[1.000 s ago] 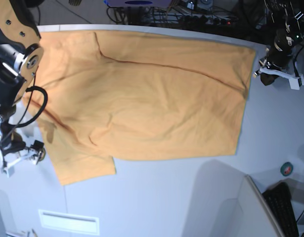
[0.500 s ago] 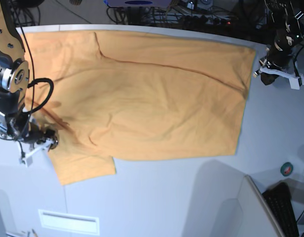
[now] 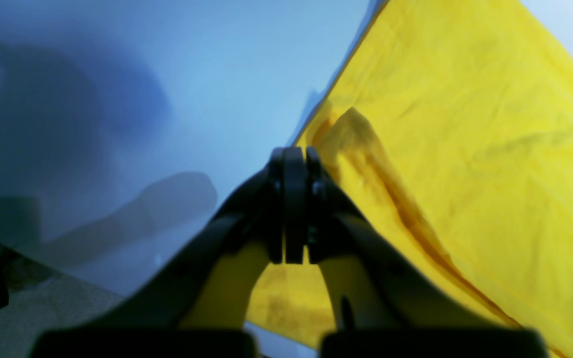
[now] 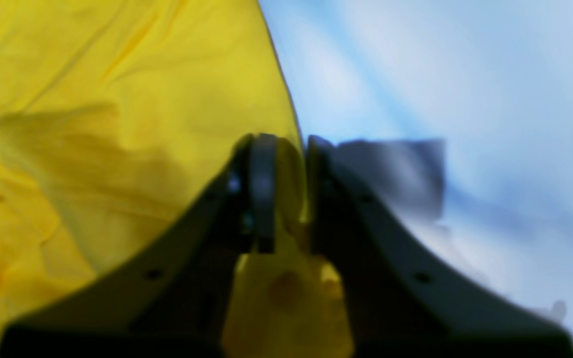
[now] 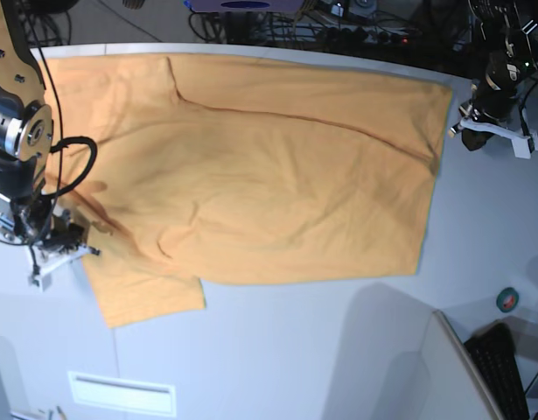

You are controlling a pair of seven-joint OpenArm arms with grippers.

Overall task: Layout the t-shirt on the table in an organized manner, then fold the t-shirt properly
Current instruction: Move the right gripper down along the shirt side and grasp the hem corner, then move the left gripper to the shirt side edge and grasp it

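Now the t-shirt [image 5: 251, 166] lies spread but creased across the table [image 5: 295, 350], one sleeve at seven o'clock. The right gripper [image 5: 63, 249], spread wide a second ago beside that sleeve, is closing its jaws on the sleeve's edge, likely for a smoothing pull. The left gripper [image 5: 492, 131], jaws pressed together and empty, waits at two o'clock.

T-shirt [image 5: 251, 166] flat on table [image 5: 295, 350], tools at opposite edges

Tangled cables [image 5: 338, 31] behind; black keyboard [image 5: 500, 367] at lower right
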